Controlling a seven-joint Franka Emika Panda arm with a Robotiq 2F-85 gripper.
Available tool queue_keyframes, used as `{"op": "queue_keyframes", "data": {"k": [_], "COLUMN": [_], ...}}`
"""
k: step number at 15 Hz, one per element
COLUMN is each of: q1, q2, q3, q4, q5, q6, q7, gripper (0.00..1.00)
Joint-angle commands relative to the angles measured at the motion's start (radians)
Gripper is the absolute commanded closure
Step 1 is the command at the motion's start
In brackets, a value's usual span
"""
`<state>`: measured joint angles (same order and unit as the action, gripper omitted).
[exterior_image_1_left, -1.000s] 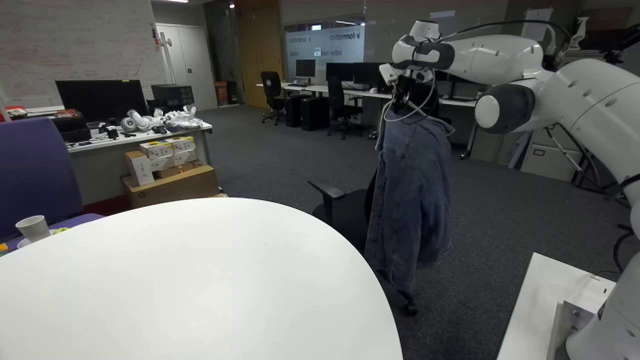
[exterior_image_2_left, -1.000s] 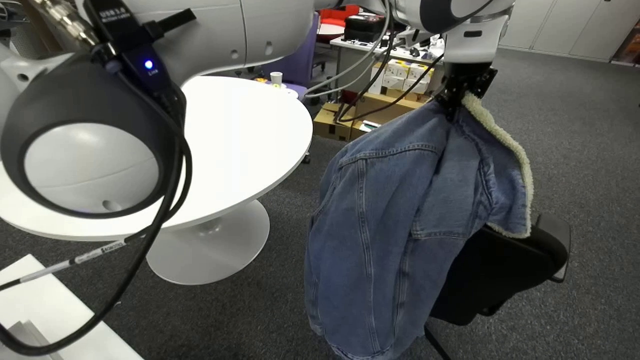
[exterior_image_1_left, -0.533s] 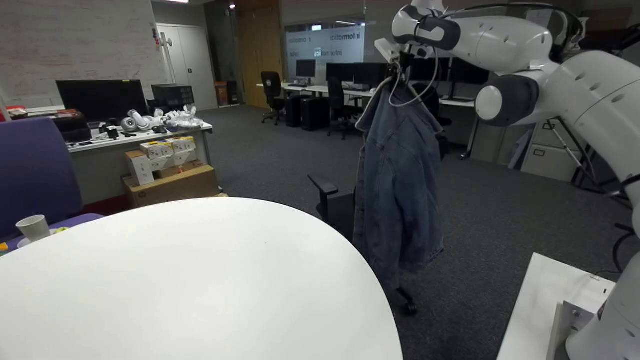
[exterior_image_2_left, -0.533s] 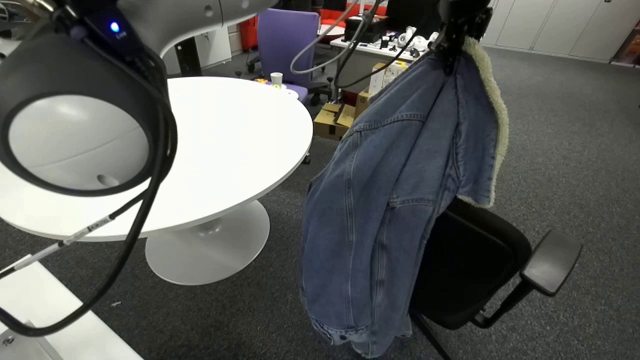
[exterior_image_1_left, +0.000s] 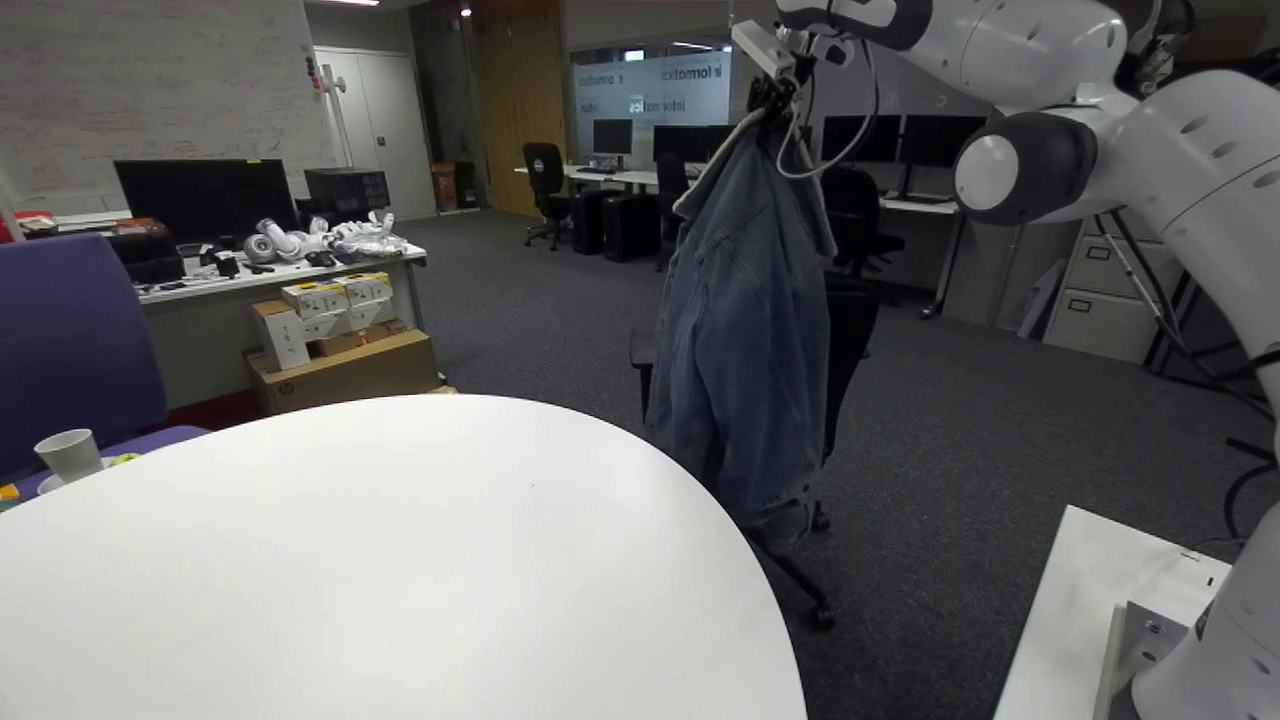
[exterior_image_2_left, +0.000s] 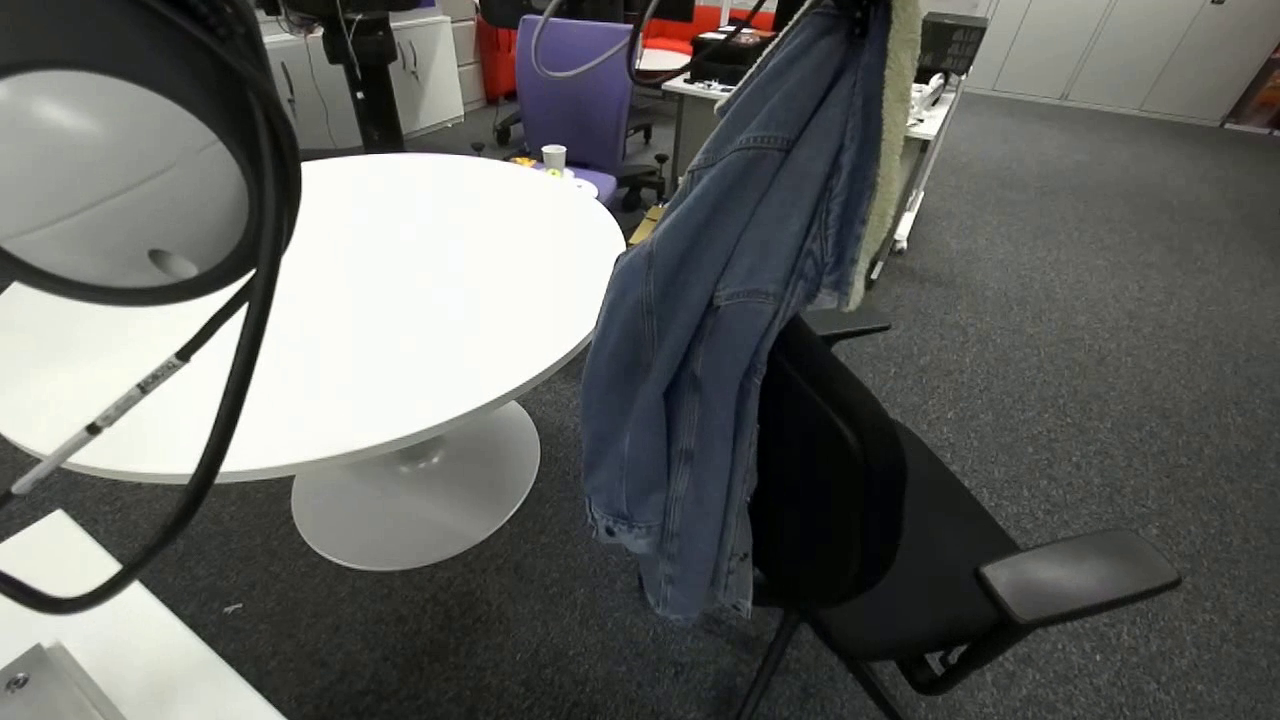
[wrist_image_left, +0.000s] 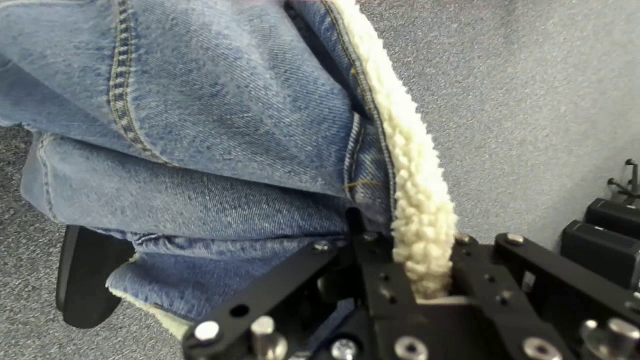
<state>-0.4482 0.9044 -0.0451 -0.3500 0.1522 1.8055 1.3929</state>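
Observation:
A blue denim jacket (exterior_image_1_left: 745, 330) with cream fleece lining hangs from my gripper (exterior_image_1_left: 772, 100). In the wrist view the gripper (wrist_image_left: 417, 242) is shut on the jacket's fleece-edged collar (wrist_image_left: 420, 200), with the fleece pinched between the black fingers (wrist_image_left: 385, 270). The denim (wrist_image_left: 225, 100) spreads out to the left there. In an exterior view the jacket (exterior_image_2_left: 690, 340) hangs along the side of a black office chair's backrest (exterior_image_2_left: 830, 490); the gripper is mostly cut off at the top edge. Whether jacket and backrest touch at every point cannot be seen.
A round white table (exterior_image_1_left: 400, 560) stands close beside the jacket. The chair's armrest (exterior_image_2_left: 1080, 580) juts outward. Beyond the table are a purple chair (exterior_image_2_left: 575, 90) with a cup (exterior_image_2_left: 553, 156) and stacked boxes (exterior_image_1_left: 345, 370). The arm's base is on a white stand (exterior_image_1_left: 1110, 590).
My gripper has risen and carried the jacket towards the round table. The black chair has swivelled, bringing its seat and armrest more into view. The grip has stayed shut.

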Motion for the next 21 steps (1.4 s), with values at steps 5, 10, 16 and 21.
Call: {"op": "queue_keyframes", "data": {"k": [5, 10, 16, 21], "q1": [-0.015, -0.044, -0.104, -0.173], "q2": [-0.130, -0.179, -0.197, -0.182], "q3": [0.048, 0.042, 0.030, 0.017], "q4": [0.000, -0.002, 0.000, -0.007], "q5": [0.063, 0.087, 0.085, 0.079], "q6": [0.052, 0.038, 0.094, 0.136], "q7": [0.081, 0.271, 0.369, 0.451], "gripper": [0.97, 0.97, 0.97, 0.97]}}
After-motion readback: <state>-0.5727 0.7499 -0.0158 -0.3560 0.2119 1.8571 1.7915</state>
